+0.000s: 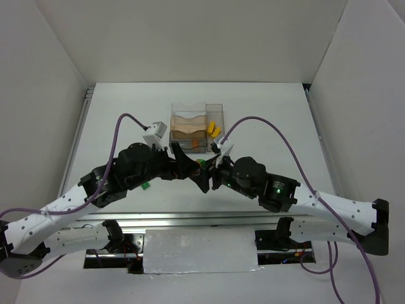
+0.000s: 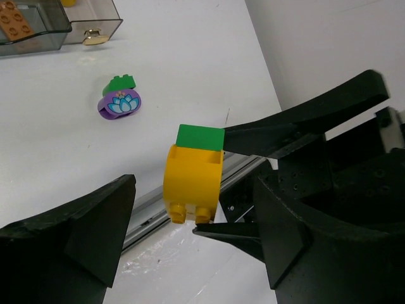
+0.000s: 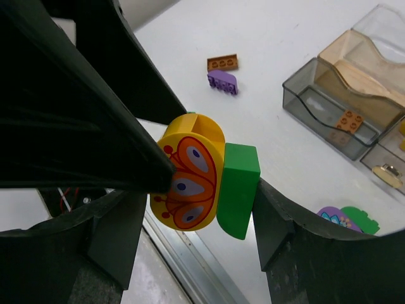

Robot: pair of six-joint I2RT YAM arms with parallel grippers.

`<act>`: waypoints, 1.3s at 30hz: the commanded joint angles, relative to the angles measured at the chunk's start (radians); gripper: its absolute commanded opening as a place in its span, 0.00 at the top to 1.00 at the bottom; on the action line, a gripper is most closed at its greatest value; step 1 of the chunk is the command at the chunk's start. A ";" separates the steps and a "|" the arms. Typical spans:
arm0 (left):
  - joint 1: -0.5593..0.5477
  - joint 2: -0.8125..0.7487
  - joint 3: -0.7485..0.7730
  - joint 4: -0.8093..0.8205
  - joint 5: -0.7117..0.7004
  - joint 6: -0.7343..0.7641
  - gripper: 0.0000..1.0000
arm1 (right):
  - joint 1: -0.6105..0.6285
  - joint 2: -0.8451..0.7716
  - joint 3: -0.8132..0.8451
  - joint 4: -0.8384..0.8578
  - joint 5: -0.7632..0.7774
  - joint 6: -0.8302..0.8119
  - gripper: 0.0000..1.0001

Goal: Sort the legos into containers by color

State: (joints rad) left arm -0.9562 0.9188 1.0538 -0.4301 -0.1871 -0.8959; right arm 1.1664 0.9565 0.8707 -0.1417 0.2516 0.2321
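My right gripper (image 3: 202, 190) is shut on a rounded yellow lego with a butterfly print (image 3: 190, 177) joined to a green brick (image 3: 239, 187), held above the table's middle. My left gripper (image 2: 195, 196) is open, its fingers wide on either side of that same piece (image 2: 193, 180). Both grippers meet at table centre (image 1: 204, 170). A rounded purple piece with a green top (image 2: 120, 104) lies on the table and also shows in the right wrist view (image 3: 342, 218). An orange-brown brick (image 3: 223, 62) and a purple brick (image 3: 222, 81) lie together. The containers (image 1: 196, 126) hold yellow bricks (image 1: 214, 130) and an orange brick (image 3: 349, 120).
A small green brick (image 1: 145, 185) lies by the left arm. A round gold knob (image 2: 95, 37) sits on the front of a clear bin. A metal rail (image 1: 190, 218) runs along the table's near edge. White walls enclose the table on three sides.
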 commanded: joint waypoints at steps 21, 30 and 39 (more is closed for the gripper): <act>0.008 -0.081 0.020 0.137 0.106 0.185 1.00 | -0.081 -0.145 -0.022 0.149 -0.151 0.050 0.00; 0.011 -0.201 -0.031 0.261 0.490 0.434 1.00 | -0.232 -0.153 0.059 0.056 -0.745 0.108 0.00; 0.011 -0.244 -0.043 0.307 0.675 0.454 1.00 | -0.231 -0.090 0.126 0.182 -1.043 0.182 0.04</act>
State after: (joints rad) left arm -0.9474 0.6716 1.0031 -0.1856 0.3939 -0.4759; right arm 0.9379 0.8669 0.9329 -0.0437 -0.6674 0.3820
